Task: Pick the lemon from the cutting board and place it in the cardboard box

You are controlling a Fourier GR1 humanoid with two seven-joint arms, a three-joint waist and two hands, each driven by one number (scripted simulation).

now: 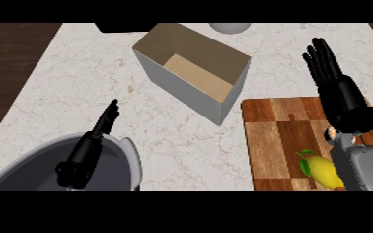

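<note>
A yellow lemon with a green leaf lies near the front of the wooden cutting board at the lower right. My right hand is open above the board's right side, fingers straight and pointing away from me; a grey object partly covers the lemon's right side. The open cardboard box stands at centre back, left of the board, its brown floor visible. My left hand is open at the lower left, fingers straight, over a grey bowl.
A grey bowl sits at the lower left under my left forearm. A dark object and a pale round object lie at the counter's back edge. Dark wood flooring shows past the counter's left edge.
</note>
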